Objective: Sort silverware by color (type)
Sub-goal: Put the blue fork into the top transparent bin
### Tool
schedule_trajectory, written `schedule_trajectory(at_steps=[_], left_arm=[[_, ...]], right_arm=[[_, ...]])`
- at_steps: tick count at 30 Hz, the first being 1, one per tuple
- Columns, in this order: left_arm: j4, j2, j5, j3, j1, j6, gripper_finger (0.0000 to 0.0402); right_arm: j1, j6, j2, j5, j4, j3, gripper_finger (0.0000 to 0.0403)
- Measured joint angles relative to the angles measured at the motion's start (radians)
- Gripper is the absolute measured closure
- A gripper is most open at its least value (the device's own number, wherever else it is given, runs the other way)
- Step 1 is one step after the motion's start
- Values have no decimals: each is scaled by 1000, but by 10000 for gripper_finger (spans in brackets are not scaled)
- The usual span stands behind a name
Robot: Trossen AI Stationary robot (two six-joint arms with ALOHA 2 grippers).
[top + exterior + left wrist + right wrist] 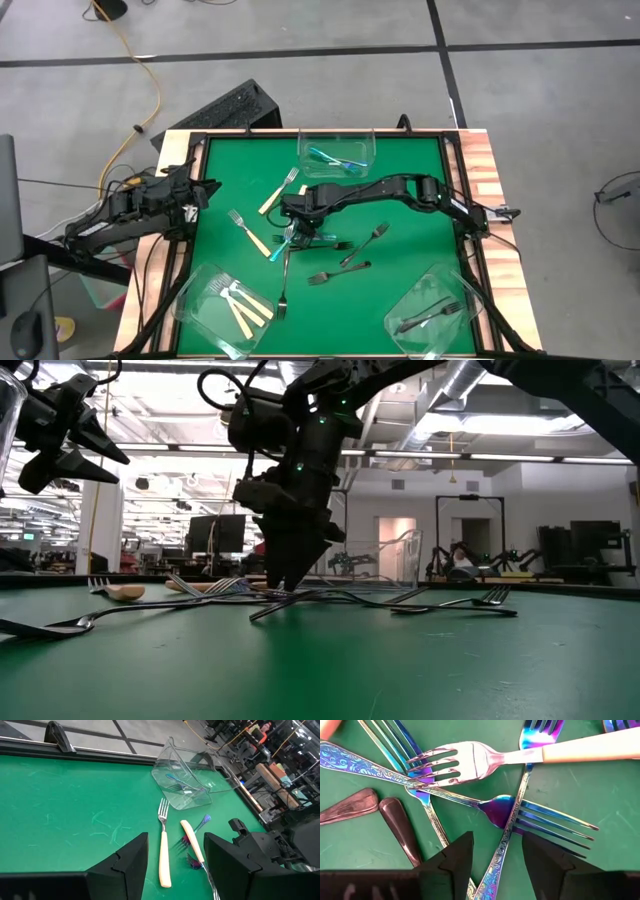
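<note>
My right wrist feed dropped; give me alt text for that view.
The right end effector hangs open just above a tangle of crossed iridescent forks on green felt. A cream-handled fork lies across the top, and two dark handles lie beside the pile.

In the high view's centre, the right claw (291, 224) hides part of the piled forks (300, 240) beneath it.

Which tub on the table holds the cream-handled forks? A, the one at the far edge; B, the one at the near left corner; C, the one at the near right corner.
B: in the high view the cream-handled forks lie in the clear tub at the near left corner; the far tub holds blue ones, the near right tub dark ones.
</note>
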Motion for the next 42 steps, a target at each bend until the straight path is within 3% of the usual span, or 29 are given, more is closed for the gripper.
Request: schedule_trajectory(at_steps=[13, 24, 28, 35, 42], left_arm=[[0, 0, 0, 0, 0, 0, 226], [-2, 0, 6, 0, 0, 5, 226], [-2, 0, 6, 0, 0, 5, 226], [-2, 0, 6, 0, 0, 4, 226], [-2, 0, 5, 0, 0, 3, 226]], right_arm=[[-14, -1, 0, 55, -4, 0, 216], [2, 1, 64, 9, -28, 8, 219], [3, 13, 66, 12, -34, 6, 253], [0, 24, 68, 16, -67, 6, 380], [0, 11, 69, 13, -113, 36, 395]])
